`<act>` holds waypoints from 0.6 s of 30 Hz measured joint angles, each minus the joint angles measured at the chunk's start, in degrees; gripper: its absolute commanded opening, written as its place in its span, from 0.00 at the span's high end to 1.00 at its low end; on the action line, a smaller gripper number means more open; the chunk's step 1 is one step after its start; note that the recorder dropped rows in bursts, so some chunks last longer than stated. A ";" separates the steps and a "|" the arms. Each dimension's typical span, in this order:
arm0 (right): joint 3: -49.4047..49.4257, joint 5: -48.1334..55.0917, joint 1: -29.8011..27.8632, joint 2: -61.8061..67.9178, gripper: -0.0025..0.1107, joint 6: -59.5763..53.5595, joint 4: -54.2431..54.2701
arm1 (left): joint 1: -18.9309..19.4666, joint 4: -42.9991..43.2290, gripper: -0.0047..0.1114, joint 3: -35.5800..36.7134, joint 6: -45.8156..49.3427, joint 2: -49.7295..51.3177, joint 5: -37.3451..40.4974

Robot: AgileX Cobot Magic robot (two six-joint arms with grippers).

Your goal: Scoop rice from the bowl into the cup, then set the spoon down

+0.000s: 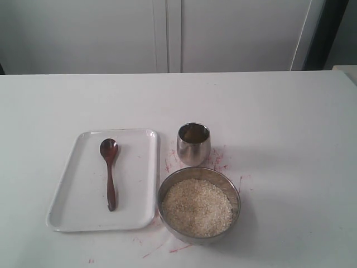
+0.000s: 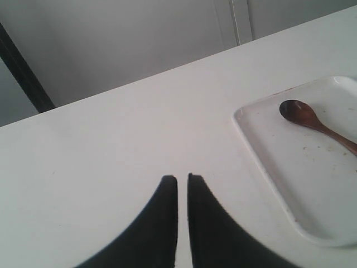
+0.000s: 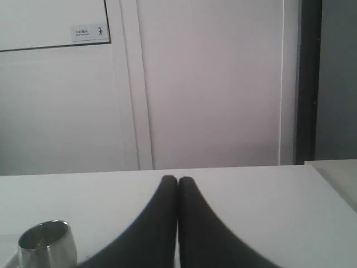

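Observation:
The dark wooden spoon lies loose on a white tray, its oval bowl toward the far side. The steel bowl sits at the front, full of off-white rice. Just behind it stands the small steel cup, its inside too dark to read. Neither gripper shows in the exterior view. My left gripper hovers over bare table beside the tray, fingers nearly touching and empty, the spoon off to one side. My right gripper is shut on nothing, with the cup near the frame corner.
Red scratch marks streak the white table around the cup and bowl. A white cabinet wall stands behind the table's far edge. A dark vertical post rises at the back right.

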 measured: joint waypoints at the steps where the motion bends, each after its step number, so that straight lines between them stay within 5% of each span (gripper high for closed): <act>1: 0.32 0.41 -0.33 -0.90 0.98 -0.57 0.00 | 0.00 0.00 0.84 0.00 0.00 0.00 0.00; 18: 2.00 22.36 -2.55 -5.84 0.98 -2.34 -0.11 | 0.00 0.00 0.84 0.00 0.00 0.00 0.00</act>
